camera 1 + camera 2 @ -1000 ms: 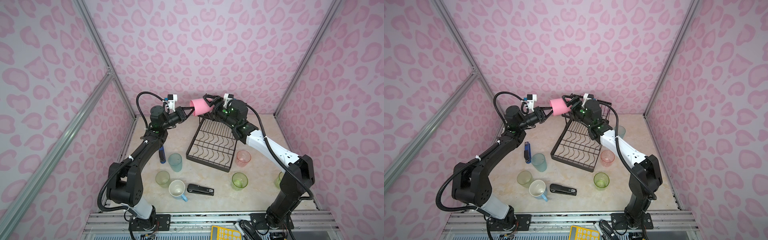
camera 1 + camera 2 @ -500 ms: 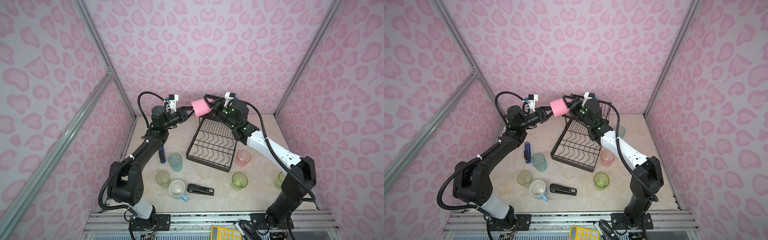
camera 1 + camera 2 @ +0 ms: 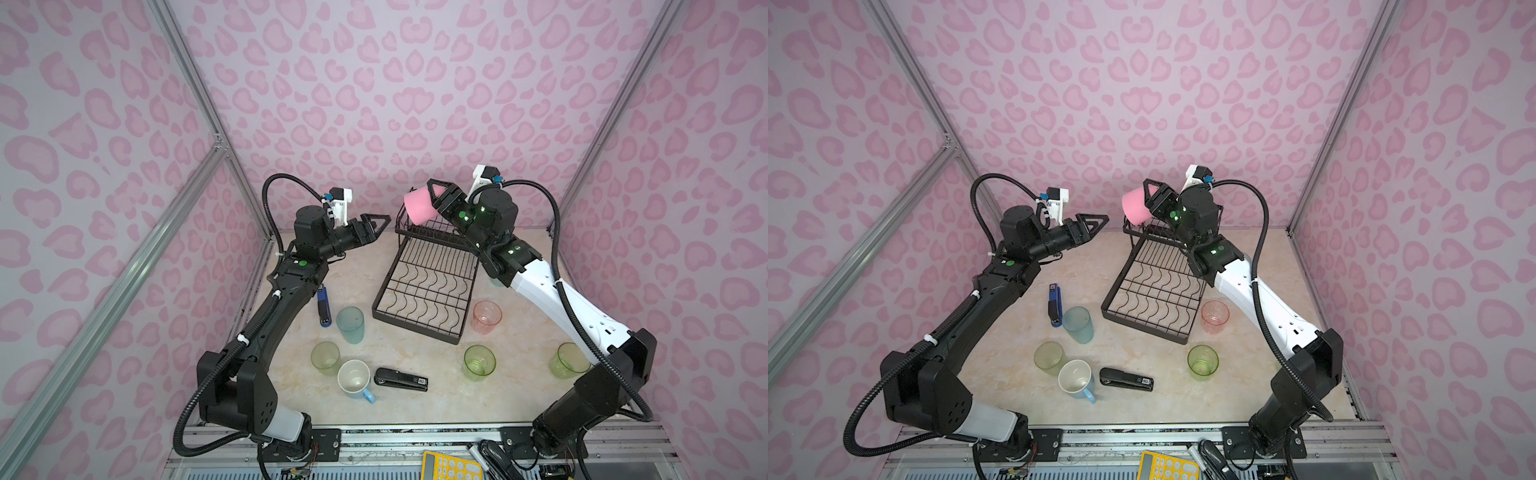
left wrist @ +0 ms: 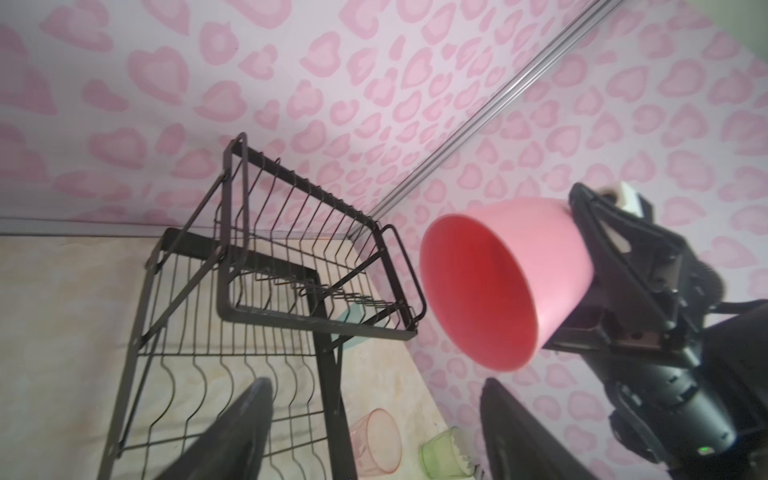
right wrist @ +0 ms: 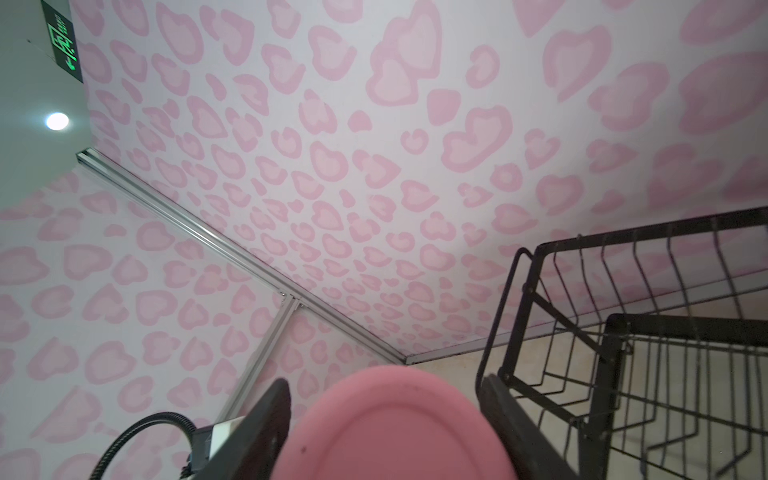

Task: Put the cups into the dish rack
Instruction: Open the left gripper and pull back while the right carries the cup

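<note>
Handover complete: the left claw (image 3: 383,222) now stands apart, clear of the pink cup (image 3: 417,207), which the right claw (image 3: 432,198) clamps beside the dish rack (image 3: 419,291), ready for loading.

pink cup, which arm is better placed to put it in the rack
Right. The right gripper is shut on the pink cup, tilted in the air by the raised shelf of the rack. The left gripper is open and empty, apart from the cup.
</note>
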You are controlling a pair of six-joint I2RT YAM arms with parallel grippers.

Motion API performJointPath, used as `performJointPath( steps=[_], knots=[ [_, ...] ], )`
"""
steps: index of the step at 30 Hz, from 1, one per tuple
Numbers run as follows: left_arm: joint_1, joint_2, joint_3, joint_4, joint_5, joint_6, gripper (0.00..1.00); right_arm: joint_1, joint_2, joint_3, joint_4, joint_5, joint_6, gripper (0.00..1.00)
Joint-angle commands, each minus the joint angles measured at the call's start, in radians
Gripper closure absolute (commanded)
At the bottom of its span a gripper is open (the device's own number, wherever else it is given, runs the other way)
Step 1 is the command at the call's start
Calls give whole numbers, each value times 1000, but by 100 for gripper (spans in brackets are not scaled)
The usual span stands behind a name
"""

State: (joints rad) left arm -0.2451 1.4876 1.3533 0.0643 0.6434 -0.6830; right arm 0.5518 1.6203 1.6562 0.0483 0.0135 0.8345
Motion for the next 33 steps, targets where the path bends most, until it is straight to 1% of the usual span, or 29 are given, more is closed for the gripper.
performJointPath(
  steps=[1,4,7,10,12,16,18,21,26,29,33],
  knots=[
    [-3,-23,49,-236,-108,153,12,-4,8,35,-106,120,-197,42],
    [-2,-31,76,-355,-181,204,8,-2,4,49,-137,175,-294,42],
    [-3,-42,79,-440,-266,227,7,3,1,60,-168,206,-381,42],
    [-2,-45,78,-514,-333,253,6,30,-7,54,-191,250,-487,42],
    [-2,-49,72,-549,-364,266,6,55,-26,23,-179,268,-532,42],
    [-3,-60,48,-616,-452,285,6,134,-86,-96,-84,285,-633,40],
    [-2,-59,44,-656,-485,290,7,168,-103,-143,-52,283,-658,40],
    [7,-57,32,-699,-455,296,6,208,-114,-230,-16,279,-673,40],
    [52,-75,-46,-704,-410,277,6,256,-129,-411,129,292,-687,39],
    [81,-82,-83,-681,-396,272,6,259,-104,-491,226,278,-682,39],
    [96,-77,-94,-671,-402,285,6,267,-31,-557,341,280,-714,39]
  ],
)
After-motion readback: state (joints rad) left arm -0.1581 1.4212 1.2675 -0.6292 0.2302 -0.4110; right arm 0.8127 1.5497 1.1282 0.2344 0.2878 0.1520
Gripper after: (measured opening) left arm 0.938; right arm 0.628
